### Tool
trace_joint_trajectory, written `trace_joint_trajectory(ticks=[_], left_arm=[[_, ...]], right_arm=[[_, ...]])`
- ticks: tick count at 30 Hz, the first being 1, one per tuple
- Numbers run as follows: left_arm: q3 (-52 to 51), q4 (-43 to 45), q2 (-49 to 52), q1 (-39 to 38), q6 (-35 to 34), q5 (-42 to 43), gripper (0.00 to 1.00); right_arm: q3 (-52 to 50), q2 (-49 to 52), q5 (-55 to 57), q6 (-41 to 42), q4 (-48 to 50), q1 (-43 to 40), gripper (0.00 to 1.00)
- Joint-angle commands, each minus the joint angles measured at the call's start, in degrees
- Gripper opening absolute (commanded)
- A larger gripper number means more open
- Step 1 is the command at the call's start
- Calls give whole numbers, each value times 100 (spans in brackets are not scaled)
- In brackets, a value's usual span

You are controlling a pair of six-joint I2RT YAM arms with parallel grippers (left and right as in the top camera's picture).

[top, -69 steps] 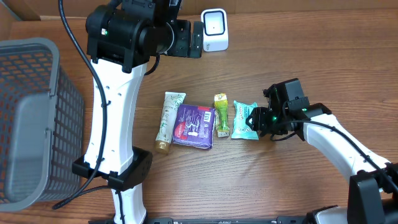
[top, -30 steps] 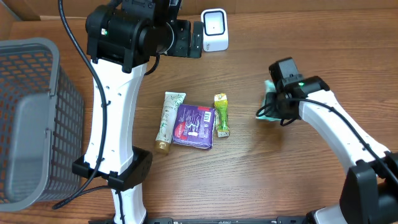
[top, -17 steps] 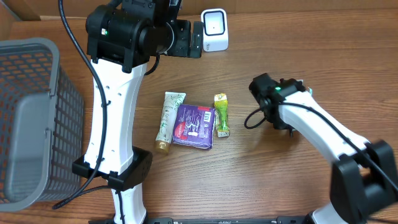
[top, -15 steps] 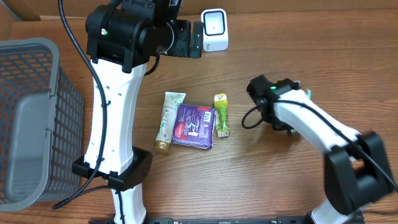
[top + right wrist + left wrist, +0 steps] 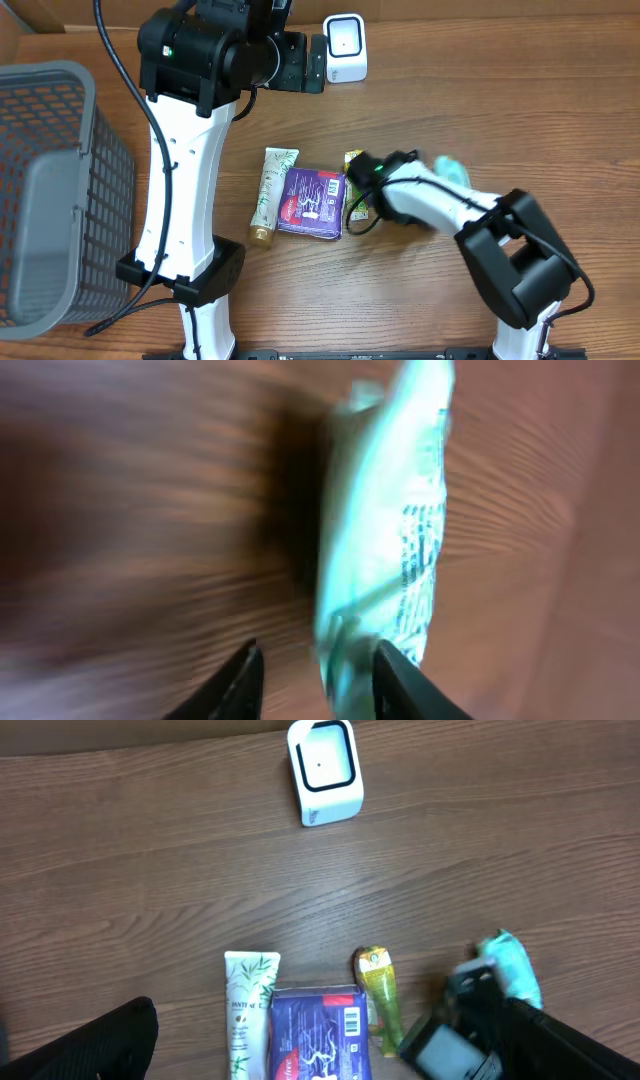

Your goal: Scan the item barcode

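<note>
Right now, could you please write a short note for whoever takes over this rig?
Left gripper: open, empty, beside the white scanner.
Right gripper: jaws parted, teal packet at its fingertips; grip unclear in the blur.
Cream tube, purple pack and green sachet lie mid-table.
Done: no scan yet; packet is away from the scanner.
Left: show its barcode to the scanner.

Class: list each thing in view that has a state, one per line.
teal packet: motion-blurred, at the right gripper.
right gripper: jaws parted, packet's end between them.
left gripper: open, empty.
scanner: standing, untouched.
tube: lying flat, capped.
purple packet: lying flat.
green sachet: lying flat.
basket: upright.
</note>
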Motion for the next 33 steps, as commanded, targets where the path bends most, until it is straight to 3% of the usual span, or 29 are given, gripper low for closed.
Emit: trace_joint_trajectory(ticks=[1, 3, 5, 7, 12, 19, 26, 29, 33], left_arm=[[116, -9, -127, 20, 131, -72, 100], [116, -9, -127, 20, 131, -72, 100], [116, -9, -127, 20, 131, -72, 100], [116, -9, -127, 20, 131, -72, 99], [116, -9, -127, 20, 133, -72, 99], [116, -9, -127, 20, 133, -72, 100], [116, -9, -127, 20, 133, -72, 100], [116, -9, -127, 20, 133, -72, 99], [116, -9, -127, 20, 131, -72, 100]], right_arm=[[55, 31, -903, 11, 168, 256, 41], [68, 31, -1207, 15, 306, 356, 48], [162, 28, -1473, 46, 299, 400, 65], [372, -13, -1683, 321, 146, 393, 74], [1373, -291, -2555, 568, -472, 24, 79], [2308, -695, -3515, -549, -831, -1128, 81], [1829, -645, -3932, -1287, -356, -2262, 53], [1493, -640, -4828, -1969, 81, -2455, 24], [1117, -640, -5549, -2420, 634, -2406, 14]])
